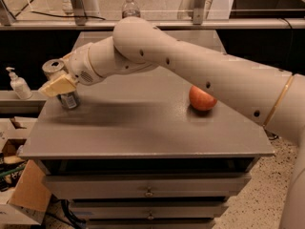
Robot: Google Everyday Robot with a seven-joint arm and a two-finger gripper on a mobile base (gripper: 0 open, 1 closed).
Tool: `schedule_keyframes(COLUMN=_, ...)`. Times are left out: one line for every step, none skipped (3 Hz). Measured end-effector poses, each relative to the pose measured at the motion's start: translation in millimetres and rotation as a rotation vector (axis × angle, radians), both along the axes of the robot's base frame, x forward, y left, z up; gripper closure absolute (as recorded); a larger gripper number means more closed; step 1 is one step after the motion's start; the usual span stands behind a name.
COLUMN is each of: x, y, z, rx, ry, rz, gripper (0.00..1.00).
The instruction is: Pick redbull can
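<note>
The redbull can (54, 67) is a slim silver can with a pull-tab top. It stands upright near the far left edge of the grey cabinet top (143, 128). My gripper (56, 84) is at the can, and its cream-coloured tip crosses in front of the can's middle. Only the can's top and its base (70, 100) show. My arm reaches in from the right, across the cabinet top.
A red apple (202, 98) lies on the right part of the cabinet top, partly behind my arm. A clear water bottle (130, 5) stands at the back. A white pump bottle (19, 85) sits on a ledge at the left. A cardboard box (24, 194) is on the floor at the lower left.
</note>
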State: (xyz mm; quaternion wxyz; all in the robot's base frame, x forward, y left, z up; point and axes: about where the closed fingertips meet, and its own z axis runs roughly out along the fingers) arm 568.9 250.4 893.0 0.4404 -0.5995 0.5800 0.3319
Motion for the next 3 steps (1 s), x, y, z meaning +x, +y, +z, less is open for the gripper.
schedule_keyframes(x=6.1, y=-1.8, z=0.8, rx=0.012, ry=0.001, rz=-0.019, gripper=0.62)
schedule_keyframes(x=17.4, y=-14.0, z=15.6, rx=0.033, ry=-0.002, rz=-0.055, gripper=0.86)
schedule_keyframes(x=30.5, y=-37.6, z=59.3, rx=0.097, ry=-0.014, rz=-0.095, gripper=1.0)
